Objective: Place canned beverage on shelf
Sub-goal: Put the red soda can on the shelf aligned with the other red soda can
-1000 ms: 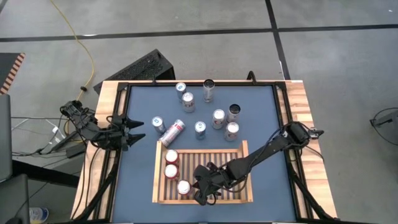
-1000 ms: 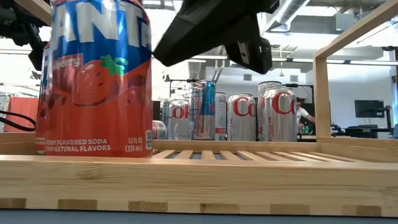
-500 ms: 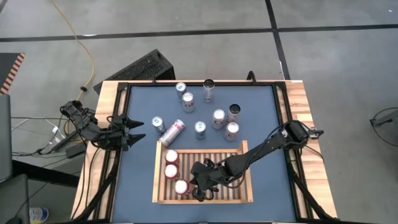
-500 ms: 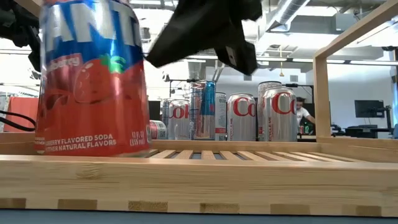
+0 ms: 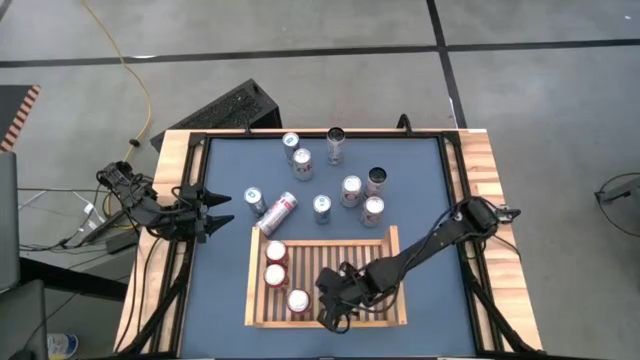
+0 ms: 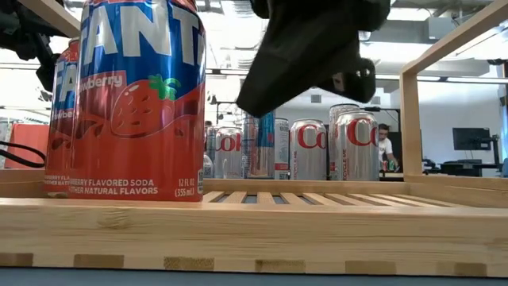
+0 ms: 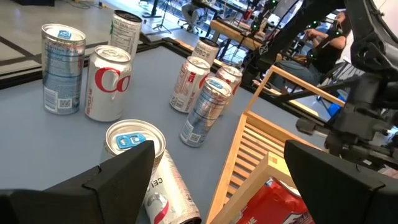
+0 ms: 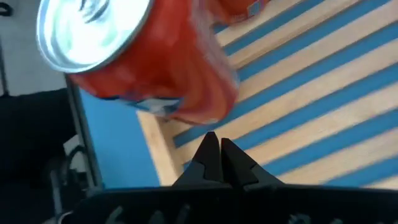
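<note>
the flat light-wood slatted shelf (image 5: 392, 240) lies on the blue wood-edged bench (image 5: 420, 170), toward its near side. three red strawberry soda cans stand upright in a column at the shelf's left end; the nearest red can (image 5: 297, 300) stands just left of the right gripper (image 5: 335, 318). in the right wrist view this red can (image 8: 143, 56) shows its silver lid, with the gripper's jaws pressed together to a point beside it and holding nothing. in the low view the can (image 6: 127, 103) sits flat on the slats, long axis vertical, label facing the near side, the gripper (image 6: 313, 59) hanging beside it and apart from it.

the left gripper (image 5: 215, 212) waits at the bench's left edge, jaws spread wide and empty.

loose stock on the bench beyond the shelf: several silver cola cans standing upright, and one silver-and-red can lying on its side (image 5: 277, 212) just beyond the shelf's far left corner, long axis running diagonally from near left to far right.

judgement: the cans appear to be thin-walled metal, stiff along the axis but easily dented by side pressure, smooth and likely slippery; weight depends on whether they are full, which cannot be told. an upright can is best taken across the mid-body with the jaws level. the lying can may roll and wants a grip across its width.
</note>
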Robot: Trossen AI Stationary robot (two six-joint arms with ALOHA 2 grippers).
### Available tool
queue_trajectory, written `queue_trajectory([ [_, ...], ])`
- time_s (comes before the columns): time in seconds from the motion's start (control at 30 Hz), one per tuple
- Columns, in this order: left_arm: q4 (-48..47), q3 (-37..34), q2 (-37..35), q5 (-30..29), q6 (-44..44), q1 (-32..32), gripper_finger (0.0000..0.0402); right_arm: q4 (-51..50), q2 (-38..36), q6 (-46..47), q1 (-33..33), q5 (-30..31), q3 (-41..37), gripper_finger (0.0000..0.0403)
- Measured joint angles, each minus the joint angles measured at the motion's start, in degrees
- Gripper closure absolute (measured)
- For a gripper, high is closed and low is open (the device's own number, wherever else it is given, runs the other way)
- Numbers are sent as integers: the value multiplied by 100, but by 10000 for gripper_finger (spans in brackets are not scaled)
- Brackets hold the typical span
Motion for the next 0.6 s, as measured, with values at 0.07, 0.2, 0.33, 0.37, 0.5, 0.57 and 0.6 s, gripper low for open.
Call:
queue_trajectory([
  [0.07, 0, 0, 0, 0, 2, 0, 53, 110, 115, -4, 26, -9, -6, 403],
  [0.2, 4, 0, -2, 0, -7, 0, 53, 624, 336, -178, -50, -239, -6, 403],
  [0.33, 2, -2, -2, 0, -73, 0, 53, 748, 473, -222, -124, -471, -3, 403],
  [0.37, 2, -2, -2, 0, -86, 0, 53, 719, 478, -260, -134, -475, -13, 403],
  [0.5, -2, -2, -2, -2, -96, 2, 53, 792, 460, -331, -151, -471, -4, 403],
  [0.57, -2, -2, -2, -2, -96, 0, 53, 862, 465, -403, -170, -475, -4, 403],
  [0.6, -1, -2, -2, -2, -96, 1, 53, 881, 465, -405, -186, -494, -4, 403],
])
